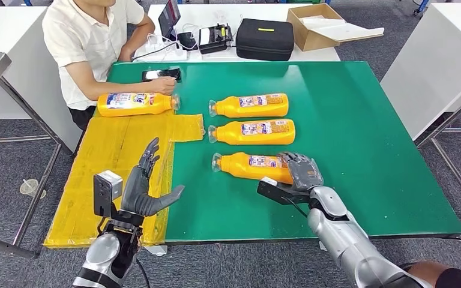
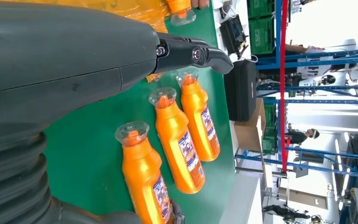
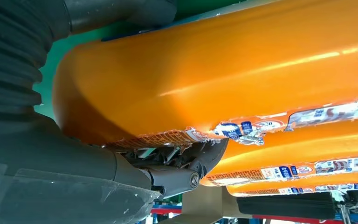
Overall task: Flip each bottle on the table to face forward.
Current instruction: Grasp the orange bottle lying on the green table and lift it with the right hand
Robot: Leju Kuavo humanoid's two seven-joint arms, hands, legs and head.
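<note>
Three orange bottles lie side by side on the green table point(image 1: 348, 150), caps to the left. My right hand point(image 1: 302, 171) grips the base end of the near bottle point(image 1: 249, 166); the right wrist view has this bottle point(image 3: 223, 70) between thumb and fingers point(image 3: 186, 175). Beyond it lie the middle bottle point(image 1: 253, 131) and the far bottle point(image 1: 250, 105), labels up. My left hand point(image 1: 147, 186) hovers open over the yellow mat point(image 1: 108, 162), left of the bottles. In the left wrist view the three bottles lie past my hand point(image 2: 65, 70): near point(image 2: 144, 177), middle point(image 2: 179, 144), far point(image 2: 200, 116).
A seated person at the far left rests a hand beside a fourth orange bottle point(image 1: 135, 103) on the yellow mat. A phone point(image 1: 161, 74) lies by that hand. Behind the table are a black case point(image 1: 265, 38) and a cardboard box point(image 1: 321, 24). The table's right half is bare green.
</note>
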